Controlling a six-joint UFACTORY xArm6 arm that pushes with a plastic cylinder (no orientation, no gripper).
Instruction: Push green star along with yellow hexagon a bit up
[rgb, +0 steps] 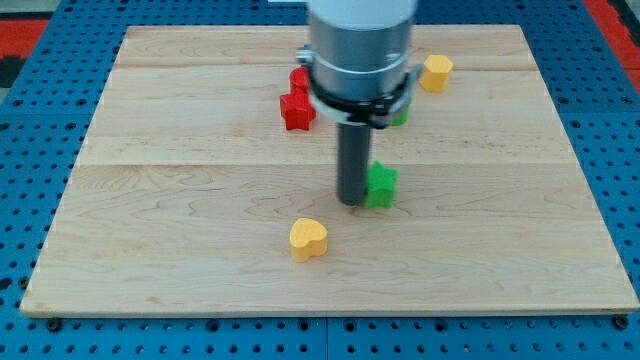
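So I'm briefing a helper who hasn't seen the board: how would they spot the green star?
Start at the dark rod near the wooden board's middle. The green star sits against my tip, on its right. The other green block lies higher, half hidden behind the arm.

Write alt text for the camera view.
A dark rod's tip rests on a wooden board, touching the left side of a green block. A yellow heart lies below; red blocks and a yellow hexagon sit above.
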